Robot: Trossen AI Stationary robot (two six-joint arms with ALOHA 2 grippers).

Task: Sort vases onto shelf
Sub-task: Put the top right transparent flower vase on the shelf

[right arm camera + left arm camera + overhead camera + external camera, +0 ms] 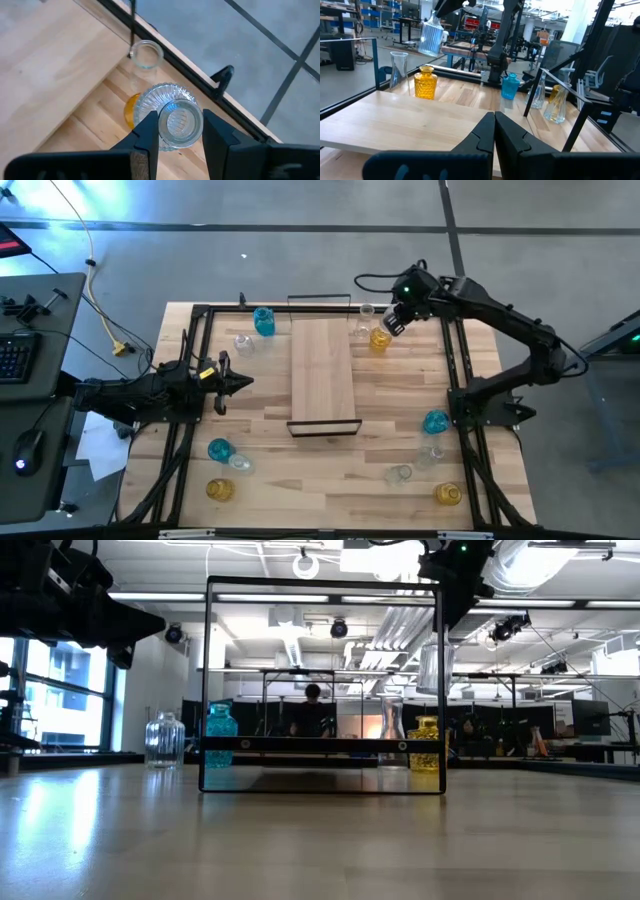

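Note:
The shelf (323, 370), a light-wood board with black end frames, lies mid-table. My right gripper (393, 320) hovers beyond the shelf's far right corner, shut on a clear ribbed vase (432, 665). Right under it, an amber vase (379, 338) and a clear vase (365, 313) stand on the table. A teal vase (263, 321) and a clear vase (243, 343) stand off the shelf's far left corner. My left gripper (235, 383) waits shut, left of the shelf. More vases stand near both near corners of the table. My right gripper holds the clear ribbed vase by its neck (163, 125), just under the round mouth, pinched between the two fingers (147, 135). The fingers come from above, pointing down. The vase hangs upright below them, lifted clear above the amber vase (131, 111).
Near the table's right near corner stand a teal vase (435, 422), two clear ones (400, 474) and an amber one (448, 494). Near the left near corner stand a teal (219, 449), a clear (240, 464) and an amber vase (219, 490). A black frame (455, 360) borders the table.

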